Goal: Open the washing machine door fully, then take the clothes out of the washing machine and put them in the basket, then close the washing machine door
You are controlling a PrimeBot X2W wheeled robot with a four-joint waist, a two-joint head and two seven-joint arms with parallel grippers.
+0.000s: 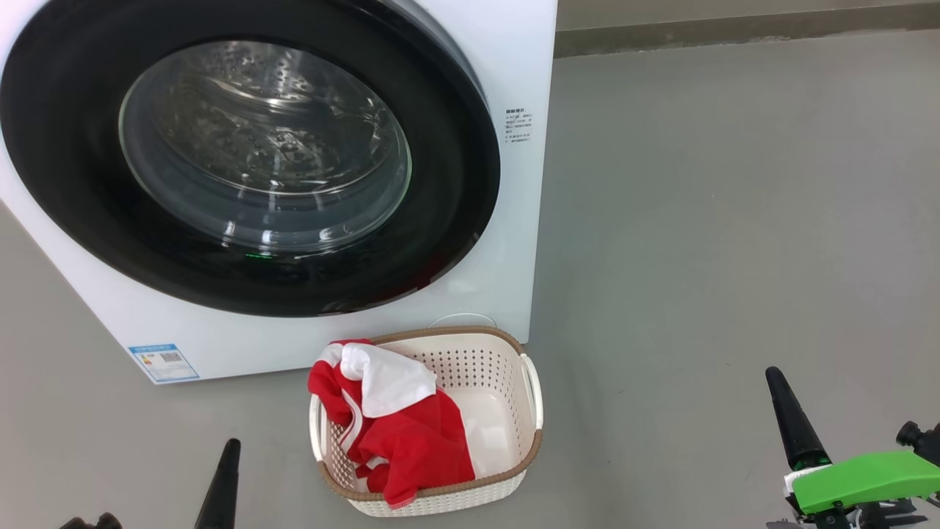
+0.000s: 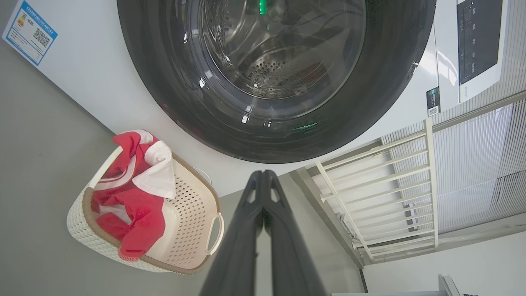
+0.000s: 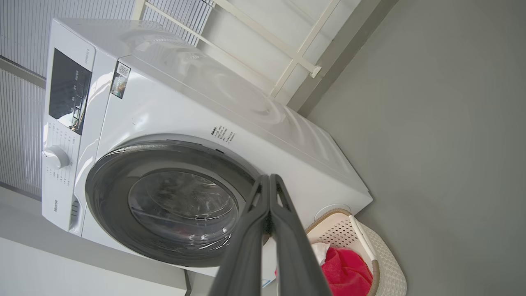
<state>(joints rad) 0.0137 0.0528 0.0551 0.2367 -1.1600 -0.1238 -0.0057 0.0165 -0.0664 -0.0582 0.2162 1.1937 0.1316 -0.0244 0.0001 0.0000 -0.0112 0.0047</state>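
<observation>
Tools: the left gripper (image 2: 263, 176), two long dark fingers, pressed together along their length, with nothing between them. The right gripper (image 3: 269, 179) is the same: fingers together, empty, with a bright green plastic part (image 1: 866, 477) behind it on the arm. In the head view they sit at the lower corners, well apart, touching nothing, over the smooth grey floor (image 1: 734, 220).

Between them on the floor: the basket (image 1: 477, 364), small, oval, cream-white perforated plastic with a brown woven-look rim and white side handles, upright. In it lie the clothes (image 1: 411, 441), soft bright red fabric with white panels, bunched at the robot's left side and spilling over the rim there.

Just behind the basket: the washing machine (image 1: 514, 220), a big white front-loader with a small blue label (image 1: 163, 362) low on its front. Whether basket and machine touch cannot be told. The washing machine door (image 1: 73, 184), round, with a wide glossy black rim around a bulging clear glass window, sits flush against the front, closed.
</observation>
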